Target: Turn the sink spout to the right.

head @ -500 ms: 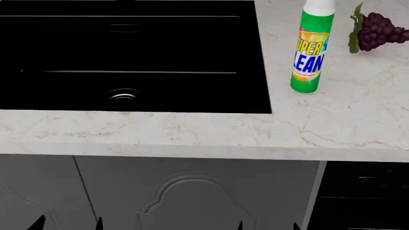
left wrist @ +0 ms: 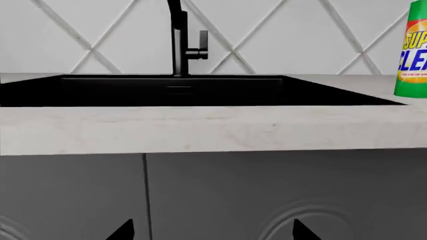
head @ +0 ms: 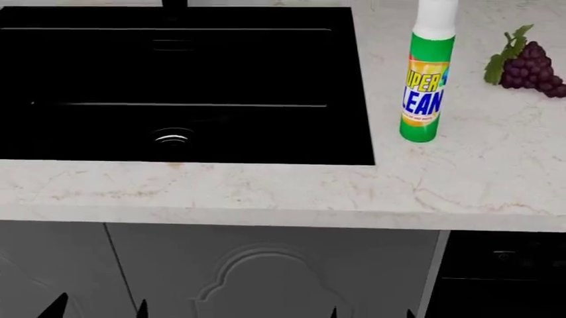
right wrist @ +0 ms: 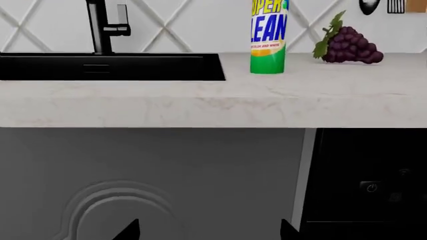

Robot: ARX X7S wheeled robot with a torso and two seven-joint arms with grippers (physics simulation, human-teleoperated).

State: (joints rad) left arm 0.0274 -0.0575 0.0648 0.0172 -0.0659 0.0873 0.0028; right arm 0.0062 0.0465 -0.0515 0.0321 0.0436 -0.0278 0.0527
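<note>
1. A pale marbled counter (head: 265, 192) ran below a white diamond-tiled wall, with a green bottle (head: 425, 79) and grapes (head: 531, 66) on its right side.
2. The faucet (left wrist: 177, 40) stood at the far rim of the black sink (head: 177, 86), its arm cropped from view.
3. It looked rigid, smooth and possibly slippery; the tubular arm seemed the likely hold, pushed sideways.
4. The left gripper (left wrist: 208, 231) and right gripper (right wrist: 208, 230) hung low by the cabinet doors, fingers apart and empty.

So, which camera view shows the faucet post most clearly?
The left wrist view shows it best: the faucet post stands behind the sink, and the side lever handle is clearly visible beside it. The right wrist view shows the same post, but smaller and close to the picture's edge. The head view shows only its base at the top border.
</note>
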